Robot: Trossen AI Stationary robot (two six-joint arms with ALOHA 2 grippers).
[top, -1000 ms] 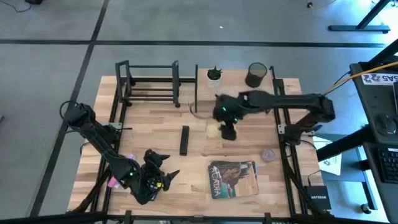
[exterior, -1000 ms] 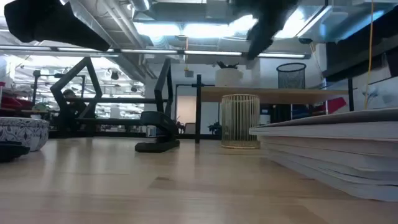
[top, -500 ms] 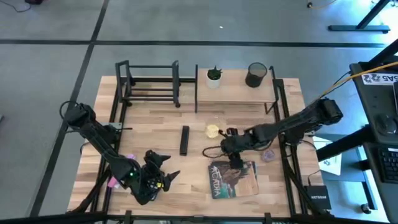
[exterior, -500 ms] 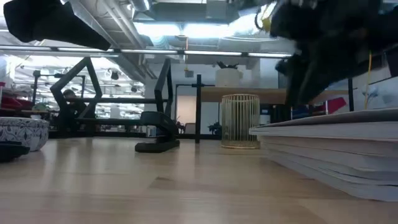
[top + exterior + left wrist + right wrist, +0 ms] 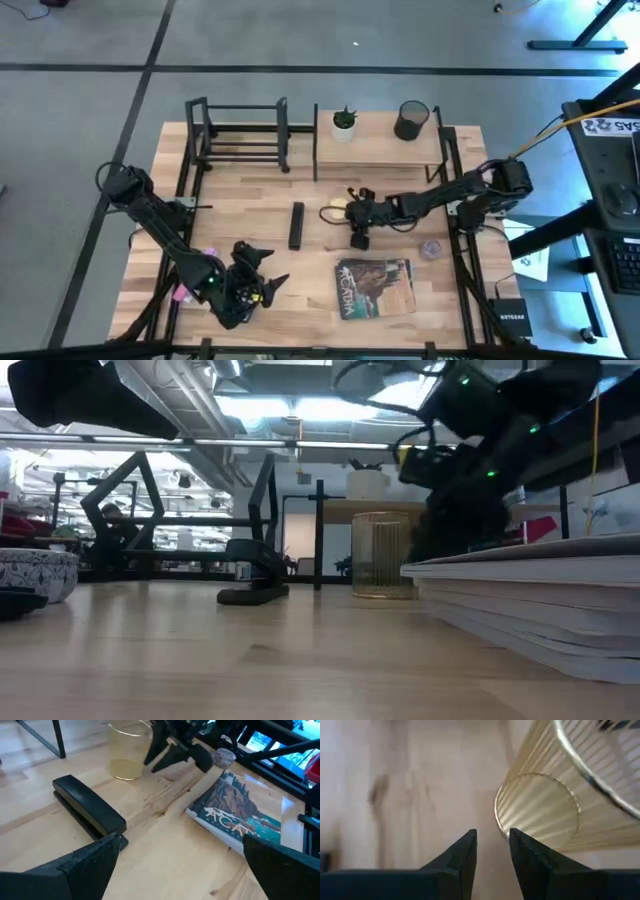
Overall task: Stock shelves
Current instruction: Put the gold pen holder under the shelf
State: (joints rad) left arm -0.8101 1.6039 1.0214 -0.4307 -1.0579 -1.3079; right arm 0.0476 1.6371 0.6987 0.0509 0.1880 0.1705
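Observation:
A gold wire cup [image 5: 338, 210] stands upright on its base on the table, in front of the wood-board shelf [image 5: 380, 140]. My right gripper [image 5: 357, 232] is low beside the cup, on its near right side, with the fingers a narrow gap apart and nothing between them [image 5: 492, 847]. The cup [image 5: 545, 810] sits just past one fingertip. The black bar rack [image 5: 240, 135] stands at the far left. My left gripper [image 5: 262, 283] waits open near the front edge [image 5: 175, 870]. My right gripper has one fingertip [image 5: 516, 837] right beside the lower rim of the wire cup [image 5: 501, 822]. I cannot tell whether it touches the cup. The fingers slant down at the table, and the cup stays outside the gap.
A black stapler [image 5: 296, 225] lies left of the cup. A book [image 5: 375, 287] lies near the front edge, with a small round thing [image 5: 432, 248] to its right. A potted plant [image 5: 344, 120] and a black mesh cup [image 5: 411, 120] stand on the wood shelf. A bowl [image 5: 35, 575] also shows.
My right gripper has left its place over the wire cup and swung toward the near edge, over the book's far end. It has then come back toward the far left and dropped low beside the cup. The cup stays upright.

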